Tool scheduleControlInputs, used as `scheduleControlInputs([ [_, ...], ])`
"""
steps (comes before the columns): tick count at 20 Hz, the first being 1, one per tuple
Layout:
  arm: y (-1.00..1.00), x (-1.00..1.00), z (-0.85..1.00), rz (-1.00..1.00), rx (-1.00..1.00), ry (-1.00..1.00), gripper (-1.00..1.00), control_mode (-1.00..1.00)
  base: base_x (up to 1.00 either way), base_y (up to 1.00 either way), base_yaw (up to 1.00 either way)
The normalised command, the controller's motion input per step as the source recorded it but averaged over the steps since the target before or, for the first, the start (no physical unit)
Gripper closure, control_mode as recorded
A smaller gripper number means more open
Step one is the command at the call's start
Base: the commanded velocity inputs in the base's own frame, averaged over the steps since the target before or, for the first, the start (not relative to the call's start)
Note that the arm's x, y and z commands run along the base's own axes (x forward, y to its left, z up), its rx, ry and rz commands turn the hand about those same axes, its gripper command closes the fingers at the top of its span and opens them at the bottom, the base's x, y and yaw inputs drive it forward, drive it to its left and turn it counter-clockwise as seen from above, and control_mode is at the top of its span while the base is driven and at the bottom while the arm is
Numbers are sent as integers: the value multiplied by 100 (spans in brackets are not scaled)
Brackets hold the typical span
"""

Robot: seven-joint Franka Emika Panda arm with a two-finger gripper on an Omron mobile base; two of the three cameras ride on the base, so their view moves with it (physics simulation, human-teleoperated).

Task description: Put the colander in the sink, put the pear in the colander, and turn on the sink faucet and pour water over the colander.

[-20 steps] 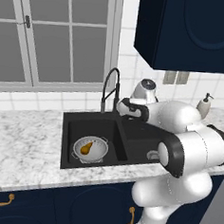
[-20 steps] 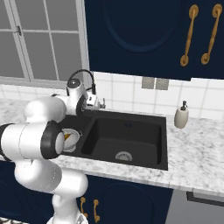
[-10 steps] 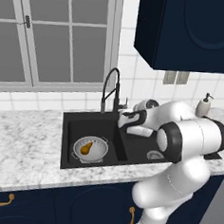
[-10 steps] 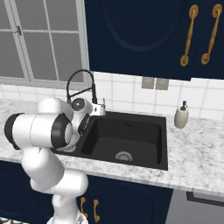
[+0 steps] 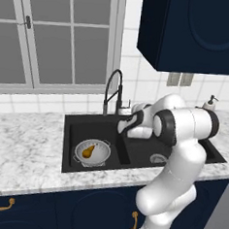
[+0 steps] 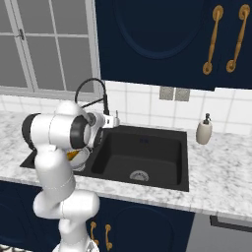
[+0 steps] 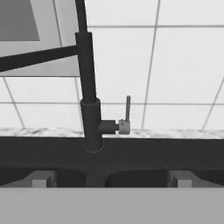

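Note:
The silvery colander [image 5: 99, 156] sits in the left basin of the black sink [image 5: 66, 146], and the orange-yellow pear [image 5: 88, 151] lies inside it. The black gooseneck sink faucet [image 5: 114, 89] rises behind the divider between the basins. My gripper [image 5: 125, 117] hovers open over that divider, just in front of the faucet's base. In the hand view the faucet stem [image 7: 90, 118] stands straight ahead, with its small upright lever [image 7: 127, 109] on the right. My fingertips [image 7: 40, 181] stand wide apart with nothing between them. No water is running. From the right, my arm covers most of the colander [image 6: 82, 154].
A beige soap dispenser [image 6: 204, 132] stands on the marbled counter [image 6: 221, 167] right of the sink. A window [image 5: 59, 39] and tiled wall back the faucet. Dark upper cabinets [image 5: 191, 30] hang above the right side. The right basin [image 6: 142, 162] holds nothing but its drain.
My hand has dropped a little and moved slightly right by the faucet base, staying open. The colander and pear have not moved.

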Motion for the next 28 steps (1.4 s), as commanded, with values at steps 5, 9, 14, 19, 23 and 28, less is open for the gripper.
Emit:
scheduleControlInputs([
  [5, 0, 40, 0, 0, 0, -5, -100, -100, 0, 0, 0],
  [9, 0, 37, 0, 0, 0, -6, -100, -100, 0, 0, 0],
  [14, 0, 31, 0, 0, 0, -5, -100, -100, 0, 0, 0],
  [19, 0, 34, 0, 0, 0, -1, -100, -100, 0, 0, 0],
  [23, 0, 20, 0, 0, 0, 0, -100, -100, 0, 0, 0],
  [28, 0, 18, 0, 0, 0, 0, -100, -100, 0, 0, 0],
])
